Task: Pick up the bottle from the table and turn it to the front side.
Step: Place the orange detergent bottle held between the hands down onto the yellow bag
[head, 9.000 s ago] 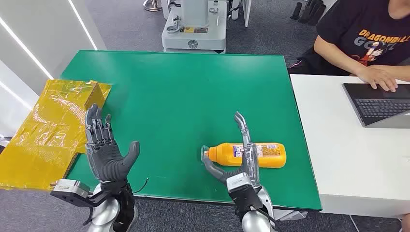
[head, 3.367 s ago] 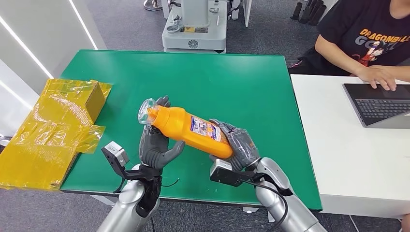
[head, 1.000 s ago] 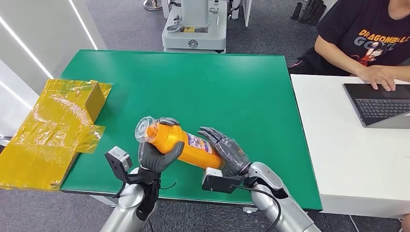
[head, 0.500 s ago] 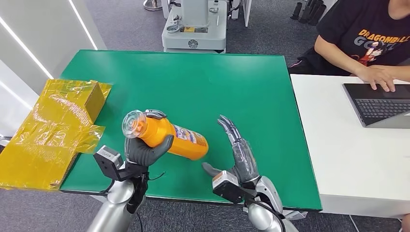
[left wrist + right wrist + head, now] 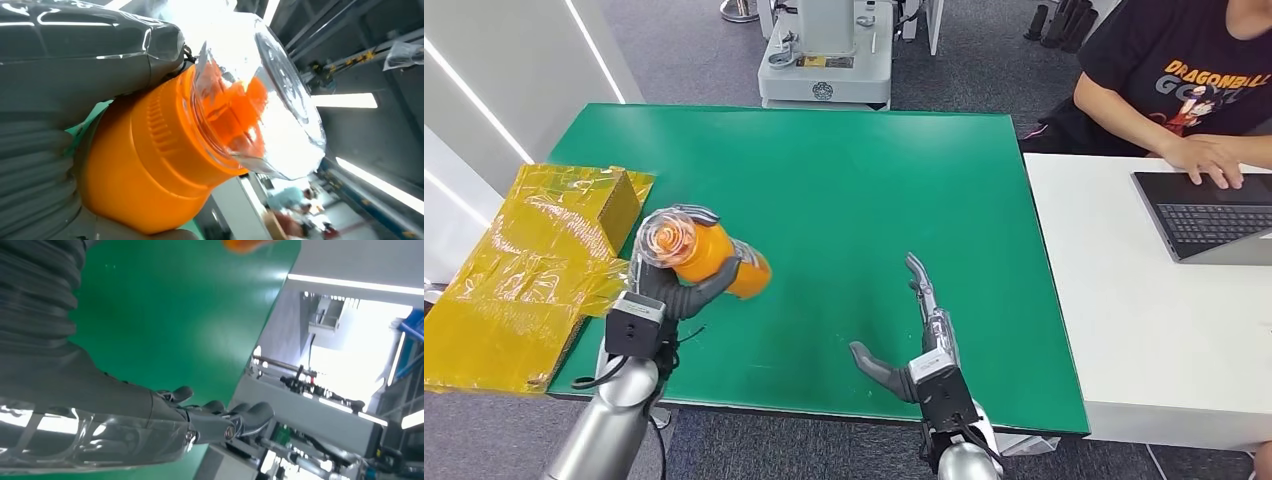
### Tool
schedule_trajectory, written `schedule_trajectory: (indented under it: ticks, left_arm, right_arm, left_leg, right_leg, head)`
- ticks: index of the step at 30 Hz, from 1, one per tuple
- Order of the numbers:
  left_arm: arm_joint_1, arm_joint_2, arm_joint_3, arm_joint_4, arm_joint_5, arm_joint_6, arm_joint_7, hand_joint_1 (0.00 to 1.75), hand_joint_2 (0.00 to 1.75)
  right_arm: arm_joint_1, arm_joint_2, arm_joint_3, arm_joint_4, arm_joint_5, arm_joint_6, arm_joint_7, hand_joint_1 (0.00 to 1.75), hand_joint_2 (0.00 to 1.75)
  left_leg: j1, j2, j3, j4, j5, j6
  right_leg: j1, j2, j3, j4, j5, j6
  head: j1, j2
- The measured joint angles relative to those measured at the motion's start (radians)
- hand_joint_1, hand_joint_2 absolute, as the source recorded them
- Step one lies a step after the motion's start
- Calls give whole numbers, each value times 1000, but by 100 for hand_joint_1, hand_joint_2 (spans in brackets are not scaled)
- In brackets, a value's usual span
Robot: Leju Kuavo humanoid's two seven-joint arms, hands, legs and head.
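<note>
My left hand [image 5: 674, 285] grips the orange bottle [image 5: 709, 258] and holds it above the left part of the green table [image 5: 844, 180], its clear cap [image 5: 667, 236] pointing toward me. The left wrist view has the orange bottle [image 5: 150, 165] and its clear cap [image 5: 260, 105] up close, held in my left hand [image 5: 55, 100]. My right hand [image 5: 916, 345] is open near the table's front edge, fingers extended and empty, well to the right of the bottle. In the right wrist view the right hand [image 5: 150, 425] hovers over the green surface with its fingers [image 5: 235, 417] straight.
A cardboard box [image 5: 534, 260] covered in shiny yellow tape lies at the left edge. A person [image 5: 1184, 70] sits at a white table [image 5: 1144, 300] on the right, typing on a laptop [image 5: 1204, 215]. A grey machine base [image 5: 824, 60] stands behind the table.
My right hand has let go of the bottle and drawn back toward the front edge. My left hand has carried the bottle left and up, turning its cap toward me.
</note>
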Motion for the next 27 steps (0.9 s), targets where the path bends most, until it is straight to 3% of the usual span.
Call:
schedule_trajectory:
  ticks: [11, 14, 17, 21, 27]
  left_arm:
    - [-190, 389, 7, 74, -631, 64, 225, 175, 175]
    - [-245, 467, -11, 116, -766, 53, 257, 175, 175]
    - [-293, 510, -44, 151, -835, -2, 270, 175, 175]
    - [-363, 535, -106, 220, -875, -146, 251, 175, 175]
    - [-480, 553, -251, 407, -887, -324, 120, 175, 175]
  right_arm:
    - [62, 4, -6, -36, -11, -28, 2, 0, 175]
    - [73, 7, -6, -45, -6, -33, 3, 0, 175]
    - [82, 8, -6, -62, -2, -37, -2, 0, 175]
    - [99, 13, -13, -100, 2, -39, -24, 0, 175]
    - [113, 19, -24, -140, 14, -2, -32, 0, 175]
  left_leg:
    - [1, 2, 0, -1, 1, -2]
    - [1, 2, 0, -1, 1, -2]
    - [1, 2, 0, -1, 1, -2]
    - [1, 2, 0, -1, 1, -2]
    - [1, 3, 0, -1, 1, -2]
  right_leg:
    - [1, 3, -2, 1, 0, -2]
    - [1, 3, -2, 1, 0, -2]
    - [1, 3, -2, 1, 0, -2]
    - [1, 2, -2, 0, 0, -2]
    - [1, 3, -2, 1, 1, -2]
  head:
    - [0, 0]
    - [0, 0]
    - [0, 0]
    - [1, 0]
    - [1, 0]
